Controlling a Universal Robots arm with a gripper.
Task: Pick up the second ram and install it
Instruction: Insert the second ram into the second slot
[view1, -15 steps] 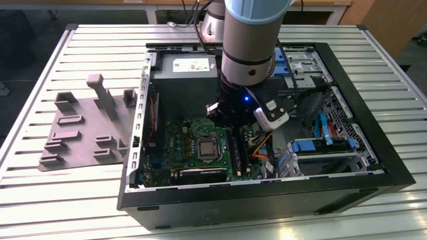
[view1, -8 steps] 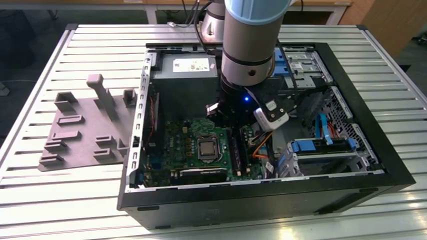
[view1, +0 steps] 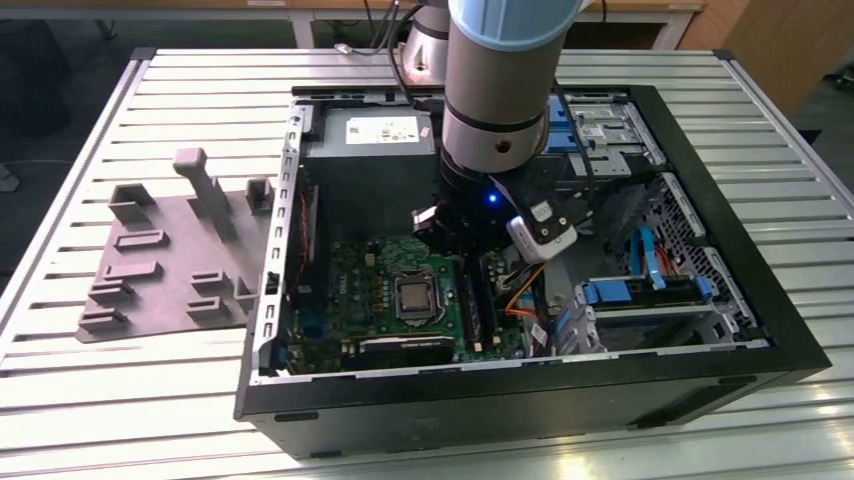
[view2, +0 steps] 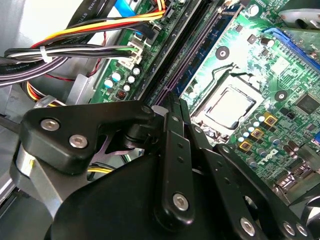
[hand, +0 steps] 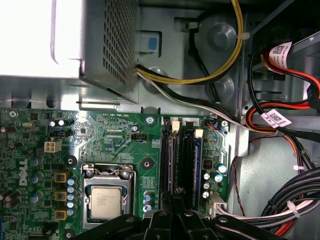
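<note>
on the exterior view's left, the grey holder block (view1: 174, 255) sits on bare slatted table (view1: 80, 400) with free room. inside the open computer case (view1: 534, 395), at three o'clock of the cpu socket (hand: 106, 202), the gripper (view2: 172, 107) has its jaws pressed together over the second ram (view2: 192, 50), which lies along the black slots, cables (hand: 280, 207) crowding beyond

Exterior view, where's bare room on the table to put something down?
Free: the slatted table in front of the grey holder block, and the strip behind it. Crowded: inside the computer case, where the arm hangs over the motherboard.
</note>
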